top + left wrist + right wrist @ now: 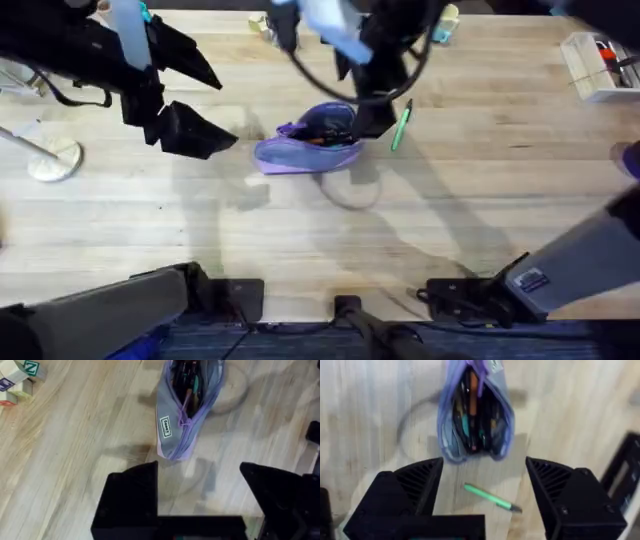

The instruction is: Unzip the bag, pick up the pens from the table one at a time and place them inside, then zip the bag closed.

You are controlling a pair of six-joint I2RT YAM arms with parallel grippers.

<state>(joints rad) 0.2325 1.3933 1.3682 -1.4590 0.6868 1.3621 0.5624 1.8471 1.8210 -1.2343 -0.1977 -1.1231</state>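
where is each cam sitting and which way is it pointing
overhead: fixed above the arm bases, looking down and forward over the table; both arms show, the left hand and right hand open.
left wrist: on the left arm, looking down at the bag; its own black fingers at the bottom.
right wrist: on the right arm, above the open bag and green pen; its own fingers below.
shared: all three see the unzipped bag.

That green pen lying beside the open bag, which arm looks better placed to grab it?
Probably the right. Its open gripper hangs right above the green pen, which lies between its fingers beside the bag. The left gripper is open too, but sits off on the bag's other side.
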